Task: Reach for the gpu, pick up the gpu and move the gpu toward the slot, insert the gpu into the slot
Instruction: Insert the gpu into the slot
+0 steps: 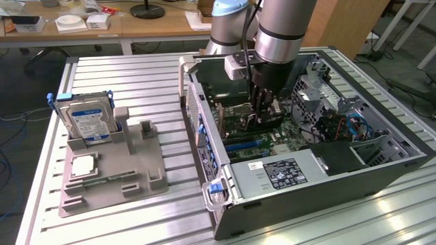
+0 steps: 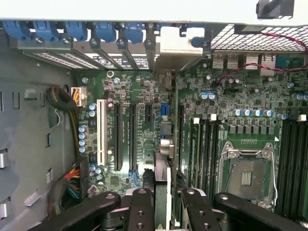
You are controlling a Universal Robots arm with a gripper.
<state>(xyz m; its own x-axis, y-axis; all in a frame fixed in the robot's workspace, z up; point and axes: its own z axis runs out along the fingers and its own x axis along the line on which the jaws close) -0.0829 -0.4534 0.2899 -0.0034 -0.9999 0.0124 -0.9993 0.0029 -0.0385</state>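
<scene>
Open computer case (image 1: 381, 168) on slatted table (image 1: 136, 76) — one pincer (image 2: 162, 202), one gpu (image 2: 162, 159) on edge.

The circuit board (image 2: 144, 144) is green with black slots, one white slot (image 2: 101, 132) and small blue caps. Blue clips (image 2: 77, 29) line the grey case (image 1: 320, 194). The gripper (image 2: 163, 202) is black. The hard drive (image 1: 85, 120) is silver with a blue-white label in a grey stand (image 1: 112, 173). The table (image 1: 136, 76) is ribbed silver.

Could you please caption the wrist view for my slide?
Gripper holding the gpu edge-on above the motherboard slots.
</scene>
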